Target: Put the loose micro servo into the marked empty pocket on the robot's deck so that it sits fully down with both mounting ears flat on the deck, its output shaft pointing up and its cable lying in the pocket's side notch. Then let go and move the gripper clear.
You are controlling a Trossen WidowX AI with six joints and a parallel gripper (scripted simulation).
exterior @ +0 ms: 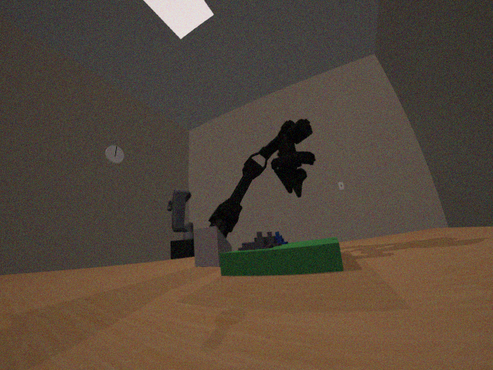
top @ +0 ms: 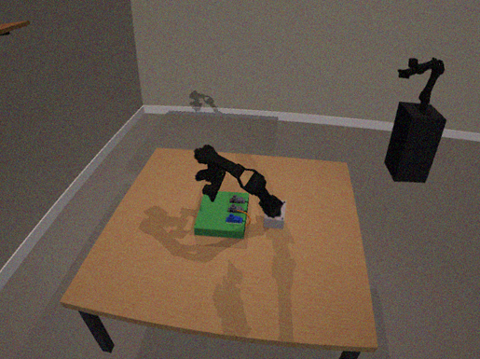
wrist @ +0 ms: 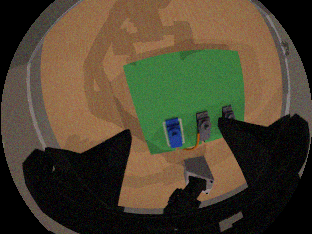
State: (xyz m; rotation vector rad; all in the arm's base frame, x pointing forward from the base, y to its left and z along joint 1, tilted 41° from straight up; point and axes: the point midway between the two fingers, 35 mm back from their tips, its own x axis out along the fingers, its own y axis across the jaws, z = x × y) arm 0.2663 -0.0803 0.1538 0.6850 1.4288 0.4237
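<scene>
Above the green deck [top: 211,220], my jaws [top: 210,195] hang released and empty; blue servo [wrist: 174,132] appears seated, so I retreat upward without snagging its cable.

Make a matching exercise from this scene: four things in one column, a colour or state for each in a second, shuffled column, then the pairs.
Things:
1. gripper
2. micro servo
3. deck
4. table

Colour or state:
A. green
B. blue, sitting in the deck
C. open, raised above the deck, holding nothing
D. orange-brown

Pairs: 1-C, 2-B, 3-A, 4-D
</scene>
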